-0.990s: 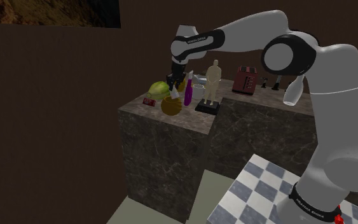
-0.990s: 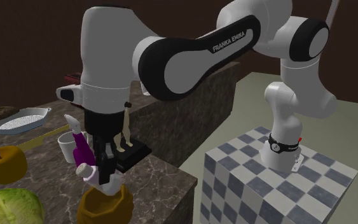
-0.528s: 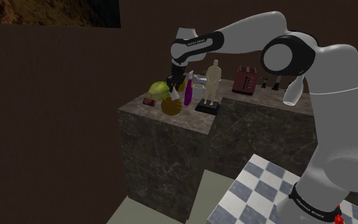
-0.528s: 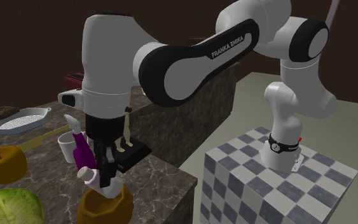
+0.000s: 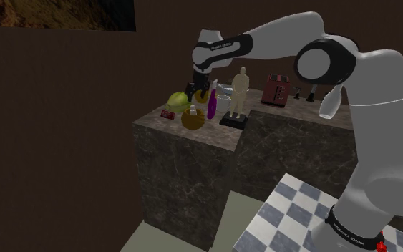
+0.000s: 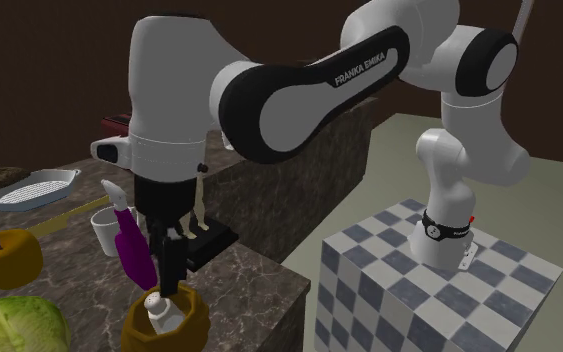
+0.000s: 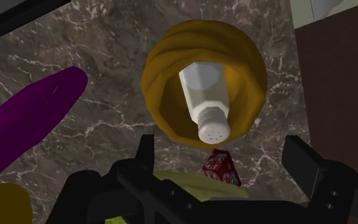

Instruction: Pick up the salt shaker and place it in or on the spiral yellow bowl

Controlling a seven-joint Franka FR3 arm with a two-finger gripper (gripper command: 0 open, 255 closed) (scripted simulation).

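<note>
The placing itself is looking done, to my eye. The salt shaker (image 7: pixel 204 105) is resting inside the spiral yellow bowl (image 7: pixel 160 69), and nothing is gripping it. The gripper (image 7: pixel 222 153) is hanging directly above the bowl with its two black fingers spread wide. Each is standing clear of the shaker, one to either side, with open space between them and it.

I am judging that only the retreat is remaining. The arm needs to be going straight up from the bowl without clipping the shaker's cap or the purple spray bottle (image 6: pixel 129 245) standing just beside the bowl. That bottle is sitting close to the fingers' path, so a sideways exit on its side of the bowl is looking risky.

The shaker is showing as a plain white piece with a faceted body that is narrowing toward a rounded cap dotted with small holes. It is not standing upright. It is leaning in the bowl with its base down in the hollow and its cap tilting up toward the rim, facing the gripper. The bowl is a deep ochre yellow with coiled ridges winding round its wall. It is sitting on the dark veined marble counter (image 7: pixel 75 57), with a small red box (image 7: pixel 220 167) lying near it.
</note>
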